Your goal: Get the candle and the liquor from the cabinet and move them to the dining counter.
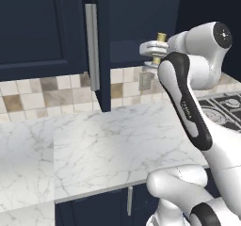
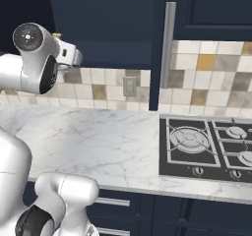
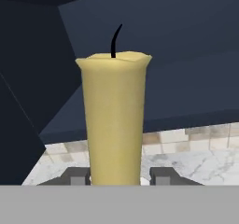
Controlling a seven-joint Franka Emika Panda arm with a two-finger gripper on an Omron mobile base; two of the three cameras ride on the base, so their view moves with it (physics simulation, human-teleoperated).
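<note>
So the bench (image 1: 94, 145) here is white marble with grey veins, running along a tan and cream tiled wall. Set into it over on the right side is a black gas hob (image 2: 206, 149) with grey grates and a couple of knobs along the front edge. The open stretch of marble has nothing sitting on it

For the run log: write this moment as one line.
gripper: shut on candle | candle: upright, black wick, lifted in front of open cabinet | below: marble worktop | liquor: unseen
</note>
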